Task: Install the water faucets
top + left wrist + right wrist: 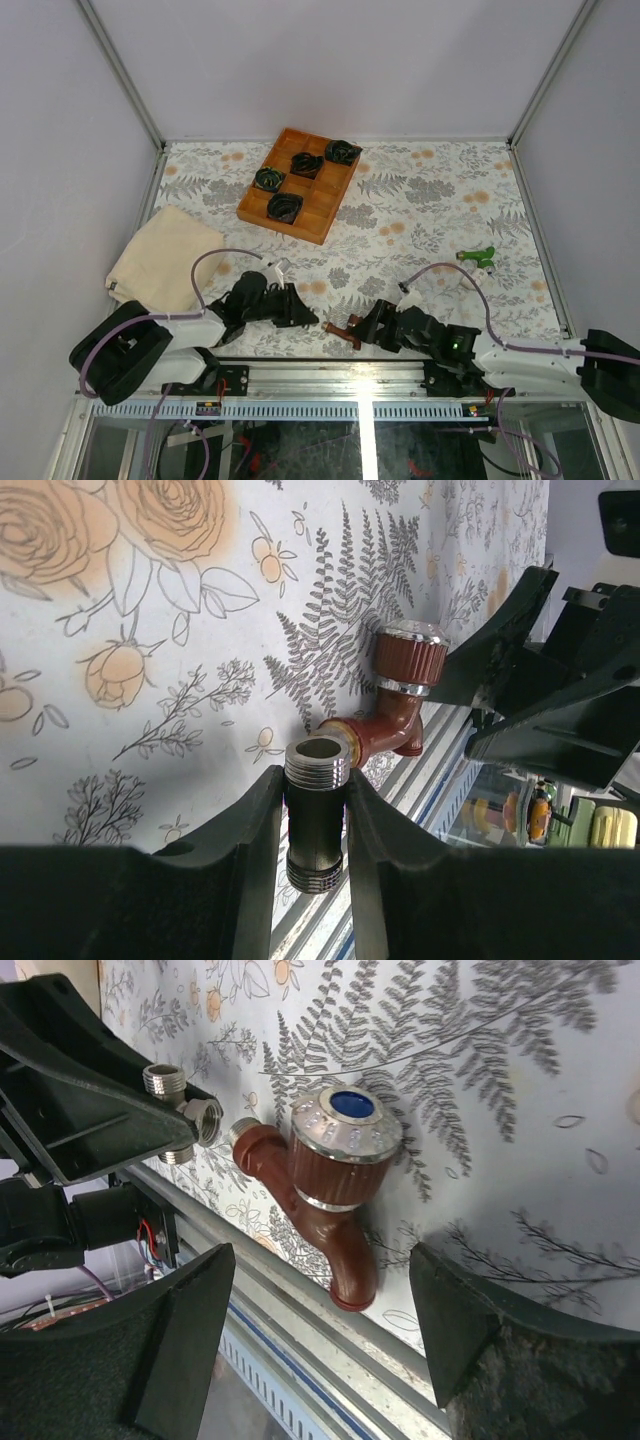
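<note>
My left gripper (pixel 316 855) is shut on a short metal pipe fitting (pixel 316 810) with silvery threaded ends, held at the table's near edge. The dark red-brown faucet (pixel 335 1175) has a silvery knob with a blue cap. Its threaded end faces the fitting (pixel 185 1110), with a small gap between them. My right gripper (pixel 320 1310) is open, its fingers standing wide on either side of the faucet's spout without touching it. From above, the red-brown faucet (pixel 343 333) lies between both grippers. The green faucet (pixel 478 256) lies on the table at the right.
A wooden tray (pixel 282 228) at the back holds several black-and-green coiled bundles (pixel 306 164). A folded cream cloth (pixel 165 255) lies at the left. A small white piece (pixel 490 267) sits beside the green faucet. A metal rail (pixel 360 372) runs along the near edge.
</note>
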`<state>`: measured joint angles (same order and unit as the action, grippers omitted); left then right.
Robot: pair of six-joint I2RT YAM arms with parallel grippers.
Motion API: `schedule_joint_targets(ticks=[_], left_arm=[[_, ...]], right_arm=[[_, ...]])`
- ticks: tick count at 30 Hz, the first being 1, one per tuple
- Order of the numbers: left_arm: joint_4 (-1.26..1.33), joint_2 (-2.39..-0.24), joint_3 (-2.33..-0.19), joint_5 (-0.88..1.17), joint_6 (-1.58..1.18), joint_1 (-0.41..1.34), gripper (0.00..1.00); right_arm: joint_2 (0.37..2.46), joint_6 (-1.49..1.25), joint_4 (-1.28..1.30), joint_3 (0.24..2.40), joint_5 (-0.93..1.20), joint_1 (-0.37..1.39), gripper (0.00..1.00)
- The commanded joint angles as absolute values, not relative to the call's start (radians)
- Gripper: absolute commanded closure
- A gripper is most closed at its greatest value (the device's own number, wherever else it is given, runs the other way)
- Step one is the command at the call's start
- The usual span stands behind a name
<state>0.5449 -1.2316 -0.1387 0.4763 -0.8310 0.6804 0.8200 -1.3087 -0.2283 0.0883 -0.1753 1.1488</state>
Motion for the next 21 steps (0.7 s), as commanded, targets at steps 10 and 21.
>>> schedule_joint_targets(ticks=[10, 21], left_arm=[[0.784, -1.418, -0.2, 0.557, -0.813, 0.683, 1.0], [0.9, -1.511, -0.183, 0.592, -0.857, 0.683, 1.0]], right_arm=[[1.139, -1.344, -0.447, 0.087, -0.146, 1.148, 0.29], [1.279, -1.335, -0.751, 0.047, -0.181, 1.147, 0.4]])
